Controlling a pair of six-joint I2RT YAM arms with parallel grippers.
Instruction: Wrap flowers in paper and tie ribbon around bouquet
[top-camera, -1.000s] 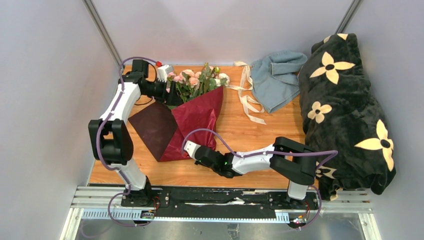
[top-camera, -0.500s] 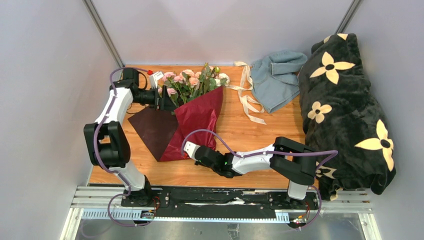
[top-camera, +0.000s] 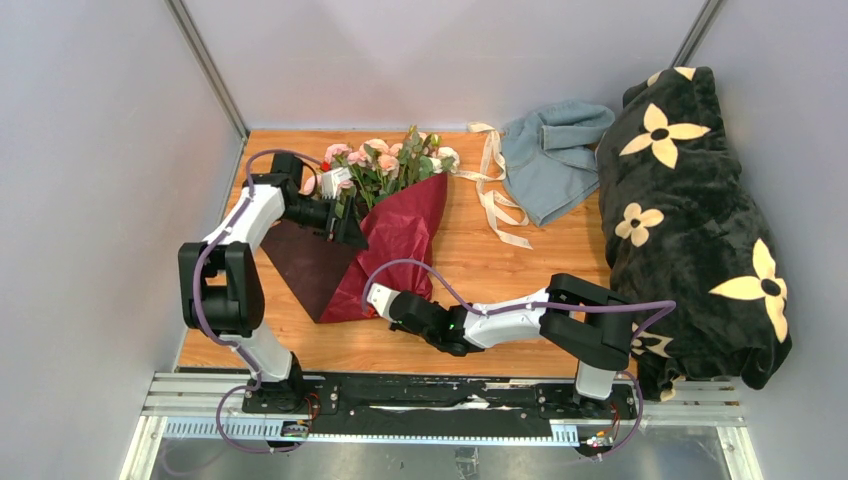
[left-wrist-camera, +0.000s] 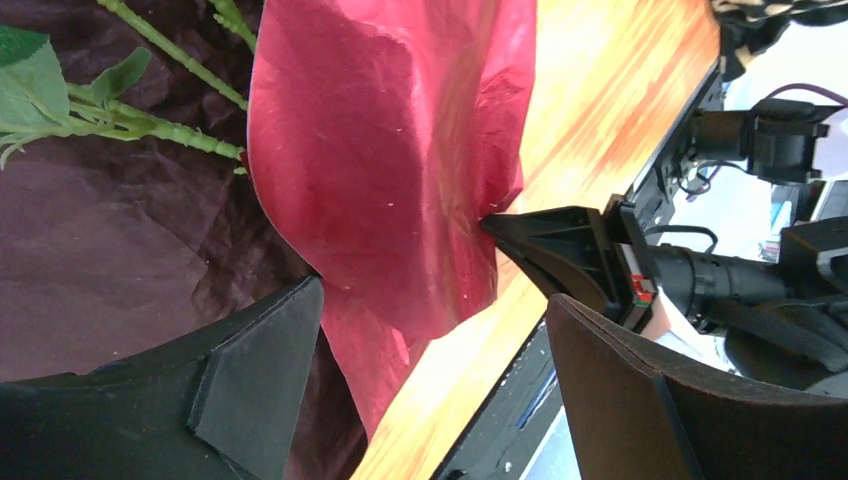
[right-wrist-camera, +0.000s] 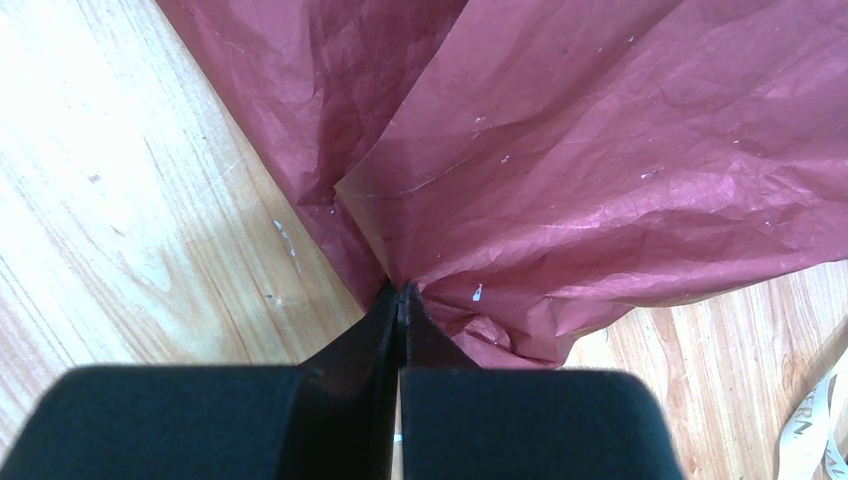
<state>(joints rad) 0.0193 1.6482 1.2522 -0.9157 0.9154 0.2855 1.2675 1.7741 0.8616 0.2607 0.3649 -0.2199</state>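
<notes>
**Mia:** Where are the flowers?

**Tom:** The flowers (top-camera: 385, 158) lie at the far side of the table (top-camera: 500, 270). Their pink and cream heads point away from the arms. The green stems (left-wrist-camera: 150, 125) rest on the paper.

**Mia:** What does the paper look like?

**Tom:** The paper (top-camera: 390, 240) is dark red and crinkly. Its right half is folded up over the stems and looks bright red. Its left half lies flat and looks darker. Near the arms it comes to a narrow end.

**Mia:** Who is holding it?

**Tom:** The right gripper (top-camera: 378, 298) is. It sits low at the narrow end. Its two fingers are pressed tight together and pinch a crumpled bit of the paper's edge.

**Mia:** And the other one?

**Tom:** The left gripper (top-camera: 350, 225) hangs over the flat dark half, just beside the fold. Its jaws are spread wide and grip nothing.

**Mia:** Where is the ribbon?

**Tom:** The ribbon (top-camera: 495, 195) lies in loose loops on the table, between the flowers and a grey-blue cloth (top-camera: 550, 160). A big black blanket (top-camera: 690, 220) with cream flower shapes fills the far right.
</notes>
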